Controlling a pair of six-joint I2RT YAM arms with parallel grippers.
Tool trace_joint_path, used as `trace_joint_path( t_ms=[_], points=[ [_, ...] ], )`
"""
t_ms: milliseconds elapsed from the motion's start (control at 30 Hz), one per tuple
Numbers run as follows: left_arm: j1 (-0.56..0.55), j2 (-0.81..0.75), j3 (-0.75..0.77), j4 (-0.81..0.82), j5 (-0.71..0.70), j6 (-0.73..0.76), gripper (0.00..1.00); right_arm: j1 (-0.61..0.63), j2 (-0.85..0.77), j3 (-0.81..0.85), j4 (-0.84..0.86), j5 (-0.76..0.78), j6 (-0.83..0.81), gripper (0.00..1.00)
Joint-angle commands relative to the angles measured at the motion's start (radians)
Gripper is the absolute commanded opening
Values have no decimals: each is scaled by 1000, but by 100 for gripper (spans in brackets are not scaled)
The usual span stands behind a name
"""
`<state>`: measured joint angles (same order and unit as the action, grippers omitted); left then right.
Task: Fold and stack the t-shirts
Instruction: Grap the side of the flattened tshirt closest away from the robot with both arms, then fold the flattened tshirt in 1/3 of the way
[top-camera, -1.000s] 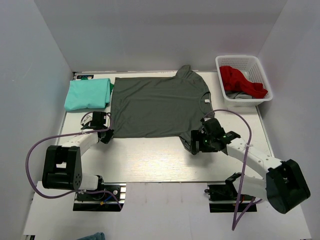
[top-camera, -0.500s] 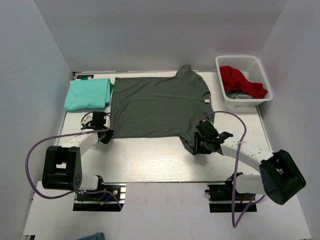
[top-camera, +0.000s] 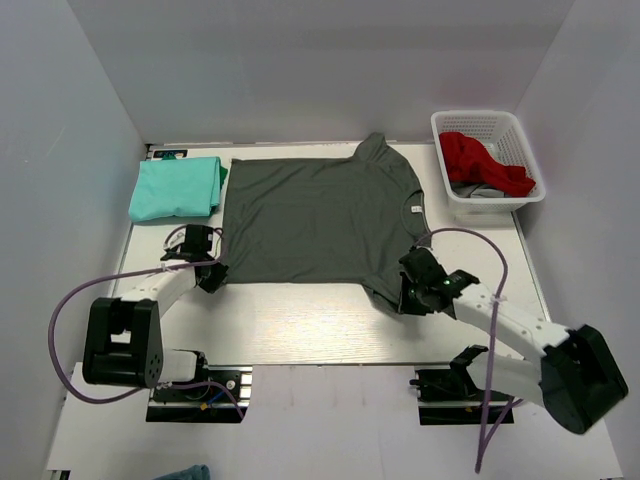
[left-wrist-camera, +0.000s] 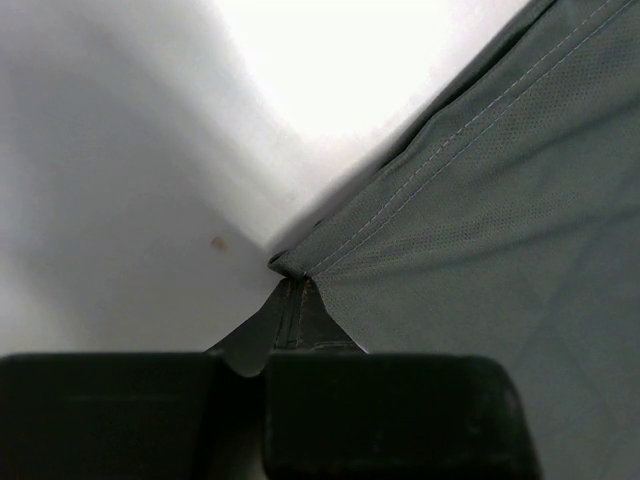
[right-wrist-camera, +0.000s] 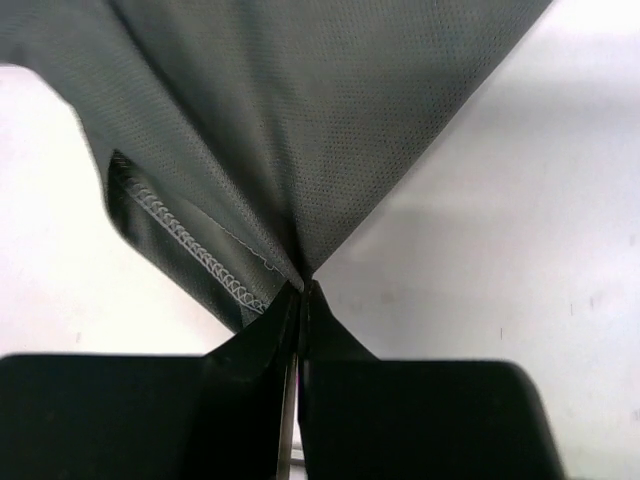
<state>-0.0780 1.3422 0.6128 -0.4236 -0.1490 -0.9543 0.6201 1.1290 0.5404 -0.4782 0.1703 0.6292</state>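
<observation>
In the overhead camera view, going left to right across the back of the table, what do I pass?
Folded mint-green t-shirt → spread-out dark grey t-shirt → white basket holding a red garment.

In the basket (top-camera: 495, 204), a grey garment (top-camera: 478, 190) lies mostly hidden under red cloth (top-camera: 485, 162). Both wrist views cut the dark grey t-shirt (left-wrist-camera: 500, 230) off at their edges. The overhead view's bottom edge clips a teal scrap (top-camera: 188, 473).
</observation>
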Motion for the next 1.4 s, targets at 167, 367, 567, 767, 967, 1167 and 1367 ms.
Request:
trace_joint_path(
  t_ms=[167,367,567,767,967,1167,1367],
  points=[
    [-8,-213,1,-191,-14,19,0,49,-150,64,-253,-46,56,0],
    [-8,-235,-9,-168,37,37,0,56,-121,104,-203,-14,23,0],
    [-8,-112,96,-156,49,55,0,44,-94,182,-79,50,17,0],
    [1,14,225,-136,72,55,0,20,43,322,-73,187,-11,0],
    [11,153,383,-170,51,64,0,-42,133,426,-37,247,-46,0],
    [11,279,544,-216,14,65,0,-103,233,527,26,232,-106,0],
    [11,412,700,-244,-4,74,0,-171,348,610,73,181,-134,0]
  ],
)
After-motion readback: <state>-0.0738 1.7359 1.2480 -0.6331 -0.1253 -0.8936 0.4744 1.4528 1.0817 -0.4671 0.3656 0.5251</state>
